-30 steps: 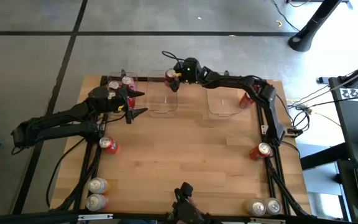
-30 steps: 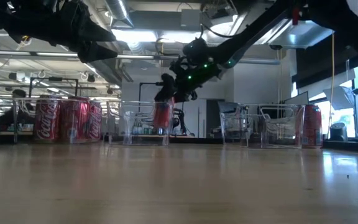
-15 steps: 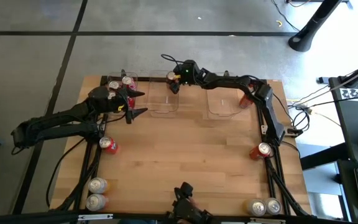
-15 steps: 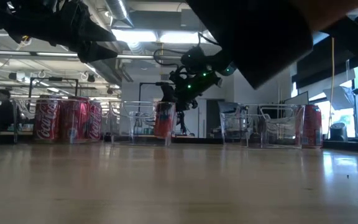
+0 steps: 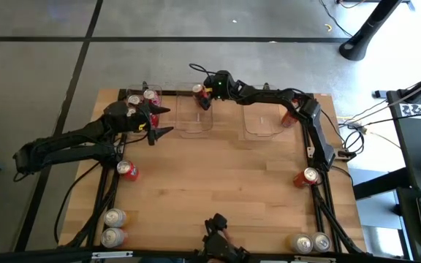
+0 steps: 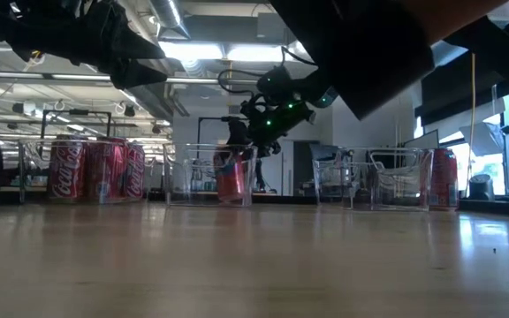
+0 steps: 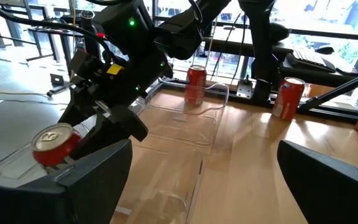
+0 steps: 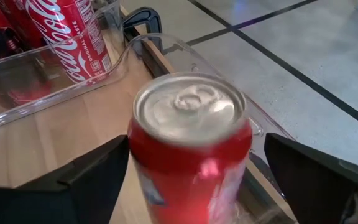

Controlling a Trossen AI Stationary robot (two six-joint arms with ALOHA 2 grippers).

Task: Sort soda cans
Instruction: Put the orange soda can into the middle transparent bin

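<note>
A red soda can [image 8: 190,106] stands upright at the far end of the middle clear bin [image 5: 194,123]. My right gripper [image 5: 205,93] is open over that end, one finger on either side of the can, with a gap showing beside one finger. The same can [image 6: 231,177] shows inside the bin in the low view. Several red cans [image 5: 143,101] stand in the left bin. My left gripper [image 5: 168,120] hangs open above the table near the left bin, with nothing between its fingers.
A third clear bin [image 5: 258,120] lies at the far right, with a red can [image 5: 289,117] beside it. Loose cans stand along the table's sides: a red one [image 5: 128,169] and two silver ones [image 5: 113,226] left, others [image 5: 307,177] [image 5: 310,242] right.
My right gripper has come down a little at the far end of the middle bin with the red can. The can, which hung above the bin's floor, now stands lower inside the bin.
</note>
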